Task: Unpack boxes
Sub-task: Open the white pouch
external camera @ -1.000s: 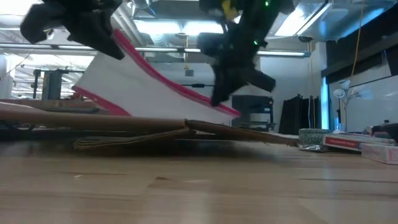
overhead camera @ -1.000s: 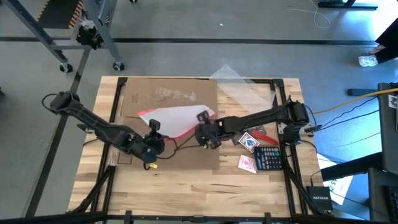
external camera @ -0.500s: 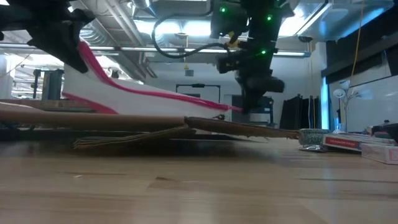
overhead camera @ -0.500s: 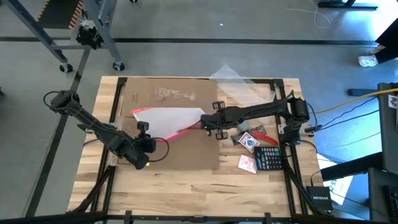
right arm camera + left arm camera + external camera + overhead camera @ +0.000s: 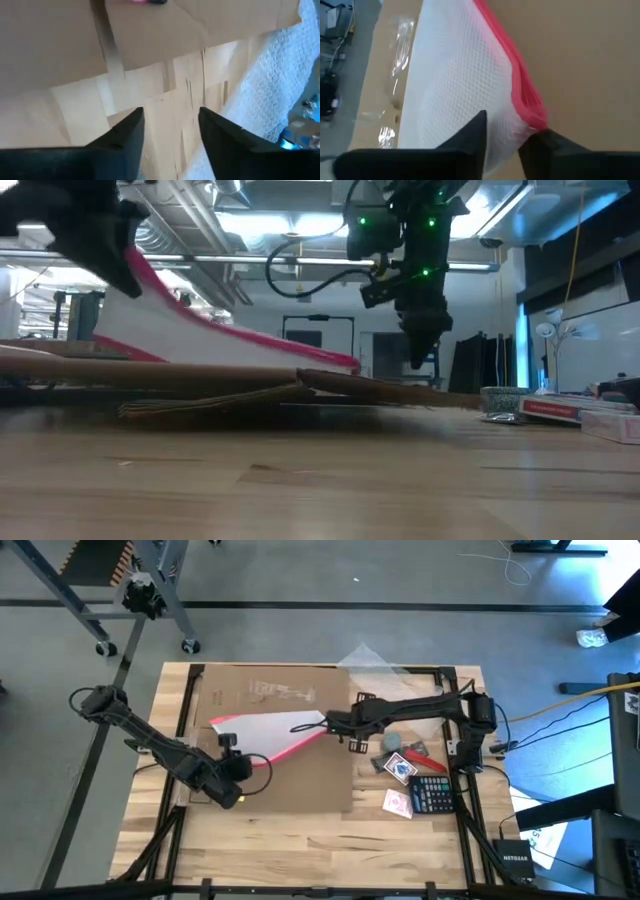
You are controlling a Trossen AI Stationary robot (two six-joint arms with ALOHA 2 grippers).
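Box (image 5: pixel 290 785) lies flattened on the surface (image 5: pixel 300 840), flaps spread, covering the middle and far-left part. It is the largest thing in view, plain brown, with a patch of clear tape or label near its far edge. In the low view the box (image 5: pixel 200 375) is flat with one flap edge slightly raised.

Pouch (image 5: pixel 265 730) sits on top of the box, white with a pink-red edge. In the low view one end of the pouch (image 5: pixel 180 340) slants up to the left hand and the other end rests on the cardboard.

Left hand (image 5: pixel 232 755) is over the near-left part of the box, at the pouch's raised corner. In the low view the left hand (image 5: pixel 110 250) is up high. In its wrist view the left hand (image 5: pixel 507 127) has fingers a little apart, the pouch (image 5: pixel 455 75) corner between them, box (image 5: pixel 580 60) beyond. Cannot tell whether it pinches the pouch or not.

Right hand (image 5: pixel 332 723) is just beside the pouch's low tip and above the box, not touching either. In its wrist view the right hand (image 5: pixel 170 117) has fingers apart with nothing between them; below are the box (image 5: pixel 50 45) edge and bare wood.

Bubble wrap (image 5: pixel 390 680) lies at the far right. Calculator (image 5: pixel 432 795) and card packs (image 5: pixel 400 768) lie on the right of the surface, off the box.
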